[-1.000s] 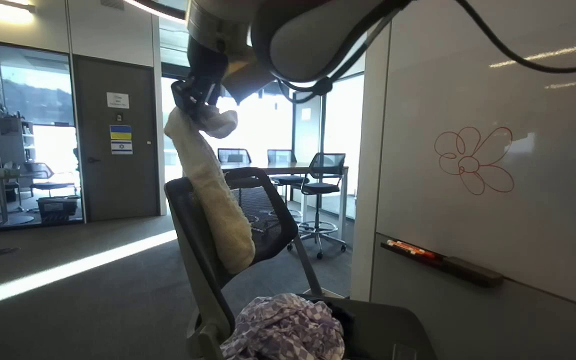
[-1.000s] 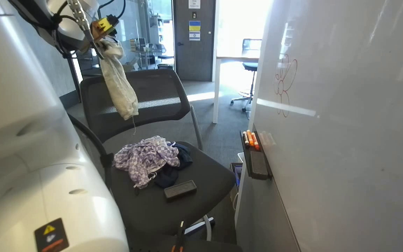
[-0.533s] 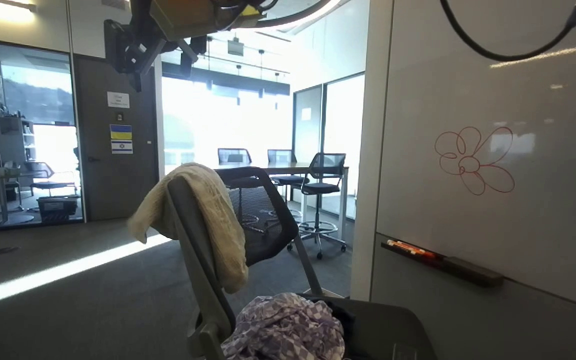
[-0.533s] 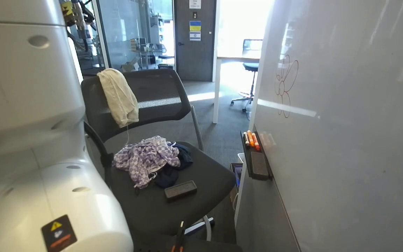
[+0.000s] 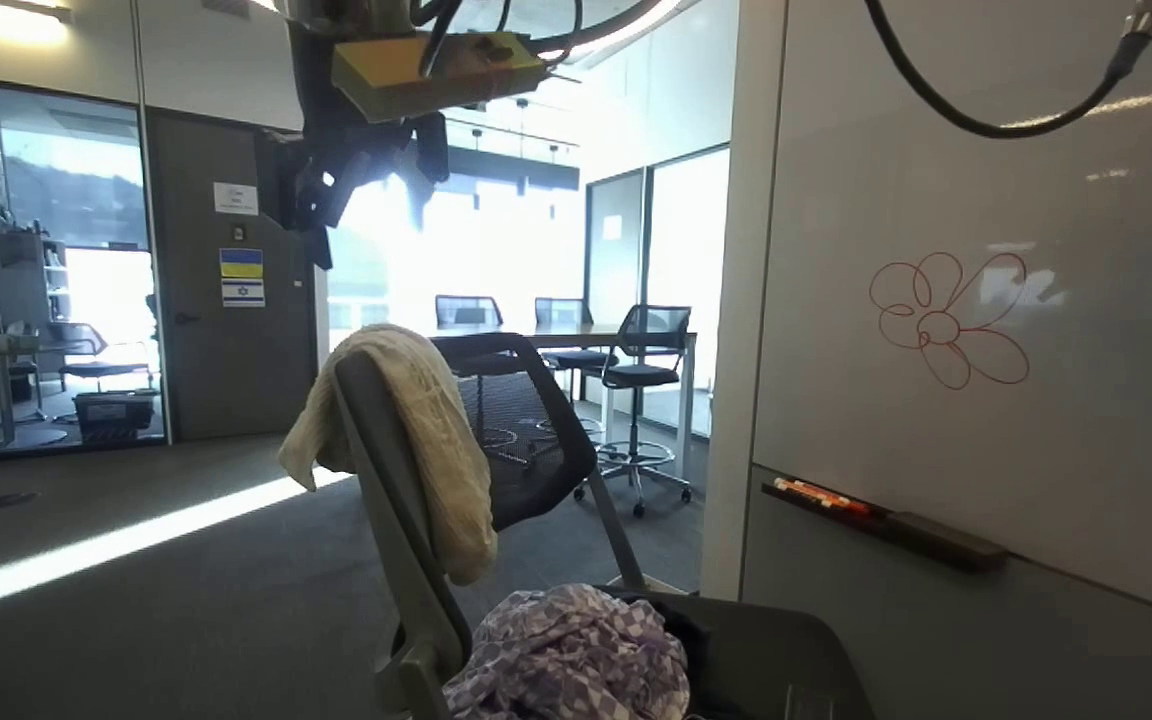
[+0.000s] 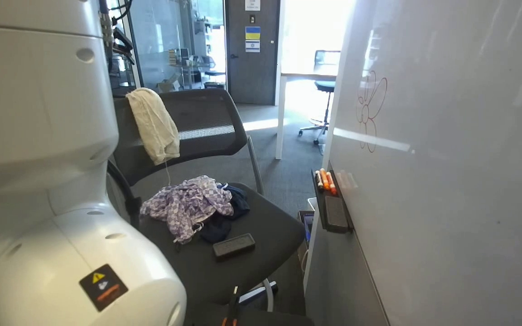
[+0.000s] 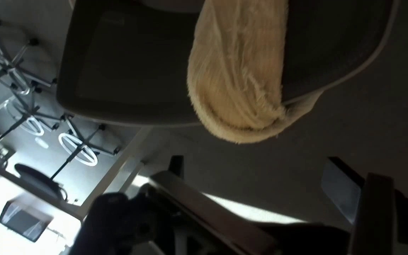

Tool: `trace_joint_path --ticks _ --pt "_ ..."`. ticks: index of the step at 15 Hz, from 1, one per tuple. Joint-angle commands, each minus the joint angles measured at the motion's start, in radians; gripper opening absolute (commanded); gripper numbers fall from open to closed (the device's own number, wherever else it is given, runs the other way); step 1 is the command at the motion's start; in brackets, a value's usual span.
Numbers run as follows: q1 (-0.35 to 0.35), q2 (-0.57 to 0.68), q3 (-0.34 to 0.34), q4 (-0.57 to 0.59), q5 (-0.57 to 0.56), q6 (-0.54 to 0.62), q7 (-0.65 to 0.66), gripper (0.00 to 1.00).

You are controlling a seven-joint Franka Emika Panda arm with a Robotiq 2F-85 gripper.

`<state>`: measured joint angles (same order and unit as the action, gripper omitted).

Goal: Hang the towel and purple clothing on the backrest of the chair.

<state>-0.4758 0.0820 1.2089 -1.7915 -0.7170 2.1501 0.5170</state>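
Observation:
The cream towel (image 5: 441, 440) is draped over the top of the chair's backrest (image 6: 204, 113), one end hanging in front and the other behind. On the chair seat lies the purple checked clothing (image 6: 188, 203), crumpled in a heap. My gripper (image 5: 373, 222) is in the air above the backrest, apart from the towel. In the wrist view, the gripper (image 7: 259, 173) has widely parted fingers with nothing between them, and the towel's fold (image 7: 239, 88) shows beyond the tips. In an exterior view the arm hides most of the gripper.
A dark navy cloth (image 6: 238, 202) lies beside the purple clothing, and a black eraser (image 6: 234, 246) sits near it on the seat. A whiteboard (image 5: 986, 300) with a marker tray (image 6: 333, 203) stands alongside the chair. Stools (image 5: 646, 350) and a table are farther back.
A second ago the gripper held the towel's top above the backrest. It has let go, and the towel now rests over it. The gripper rose away, then shifted slightly down and sideways.

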Motion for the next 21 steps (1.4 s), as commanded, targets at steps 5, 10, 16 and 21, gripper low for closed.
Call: trace_joint_path --ticks 5,10,16,21 --pt "-0.174 -0.161 -0.051 -0.228 0.377 0.108 -0.147 1.0" --pt "-0.201 -0.234 -0.173 -0.434 0.662 0.209 -0.355 1.0" --pt "0.205 -0.19 -0.632 -0.737 0.79 0.431 -0.458 1.0" --pt "0.401 -0.065 -0.848 -0.86 0.566 0.774 -0.353 1.0"
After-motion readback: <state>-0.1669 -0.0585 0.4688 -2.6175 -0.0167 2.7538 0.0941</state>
